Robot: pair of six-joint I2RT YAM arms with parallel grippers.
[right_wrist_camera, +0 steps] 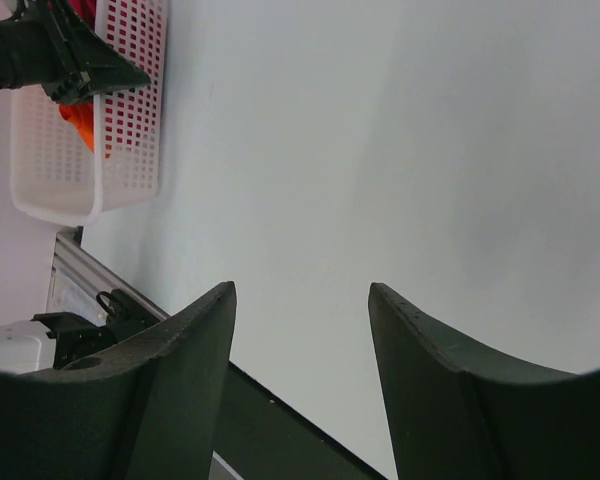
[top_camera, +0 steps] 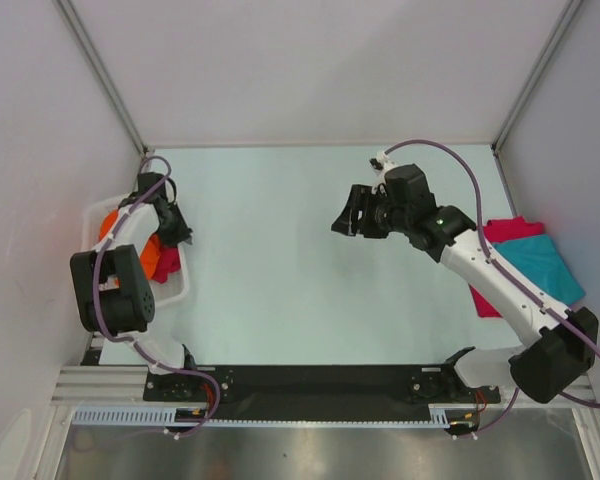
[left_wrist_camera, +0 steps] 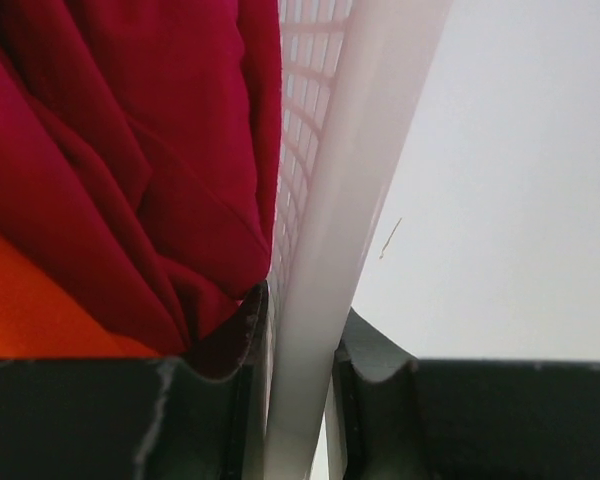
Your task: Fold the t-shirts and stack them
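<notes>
Your left gripper [left_wrist_camera: 300,312] stands narrow, its jaws astride the wall of the white basket [left_wrist_camera: 352,170], one finger inside and one outside, both against the plastic. The inside finger touches the crimson tee [left_wrist_camera: 130,170], which lies in the basket beside the orange tee [left_wrist_camera: 30,310]. Your right gripper [right_wrist_camera: 300,290] hangs partly open, holding nothing, over the middle of the bench [top_camera: 280,270]. A teal tee [top_camera: 542,265] lies on a pink-red tee [top_camera: 508,230] at the bench's right edge.

2 white arms [top_camera: 130,228] [top_camera: 492,272], black pincers [top_camera: 178,238] [top_camera: 346,214], purple cables [top_camera: 450,150].
</notes>
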